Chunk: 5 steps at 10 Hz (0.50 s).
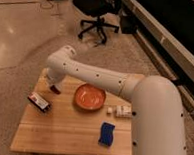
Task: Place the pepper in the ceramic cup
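My gripper (54,85) hangs from the white arm over the table's back left part, left of the orange bowl. It is shut on the pepper (55,90), a small dark red piece that sticks out below the fingers and is held well above the wooden table (61,134). The ceramic cup is hidden behind the arm and wrist at the back left of the table.
An orange bowl (89,97) sits mid-table. A red-black-white packet (39,102) lies at the left edge. Small white items (120,111) lie right of the bowl, and a blue sponge (106,133) lies front right. An office chair (97,12) stands beyond the table.
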{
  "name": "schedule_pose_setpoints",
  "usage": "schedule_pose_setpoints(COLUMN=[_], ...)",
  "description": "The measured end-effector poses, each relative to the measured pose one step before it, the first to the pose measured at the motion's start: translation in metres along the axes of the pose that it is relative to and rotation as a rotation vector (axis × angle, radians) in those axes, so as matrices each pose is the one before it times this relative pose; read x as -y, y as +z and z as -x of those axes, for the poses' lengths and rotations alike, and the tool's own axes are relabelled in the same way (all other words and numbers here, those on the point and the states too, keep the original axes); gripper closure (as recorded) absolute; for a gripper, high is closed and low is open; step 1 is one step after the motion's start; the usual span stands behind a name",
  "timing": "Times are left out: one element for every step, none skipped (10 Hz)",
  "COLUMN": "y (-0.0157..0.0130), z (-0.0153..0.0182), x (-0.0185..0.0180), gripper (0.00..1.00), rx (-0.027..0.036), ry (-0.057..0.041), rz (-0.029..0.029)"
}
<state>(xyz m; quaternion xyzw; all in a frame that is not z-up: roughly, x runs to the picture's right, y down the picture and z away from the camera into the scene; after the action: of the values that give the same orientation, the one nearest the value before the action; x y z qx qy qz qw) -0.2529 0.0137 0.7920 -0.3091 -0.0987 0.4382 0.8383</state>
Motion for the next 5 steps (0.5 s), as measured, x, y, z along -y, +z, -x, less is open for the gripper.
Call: schedule_pose_setpoints(y=[-0.00130, -0.00010, 0.00120, 0.00156, 0.00323], z=[0.01064, 0.01287, 0.01385, 0.00959, 0.00966], x=[0.00005, -0.00007, -0.00175, 0.00106, 0.00603], gripper=[1.00, 1.00, 1.00, 1.00, 1.00], rx=[0.01710, 0.02107, 0.02312, 0.01744, 0.02043], ry=[-0.00293, -0.00478, -0.00614, -0.00326, -0.00436], rz=[0.01225, 0.01507, 0.02113, 0.01451, 0.01244])
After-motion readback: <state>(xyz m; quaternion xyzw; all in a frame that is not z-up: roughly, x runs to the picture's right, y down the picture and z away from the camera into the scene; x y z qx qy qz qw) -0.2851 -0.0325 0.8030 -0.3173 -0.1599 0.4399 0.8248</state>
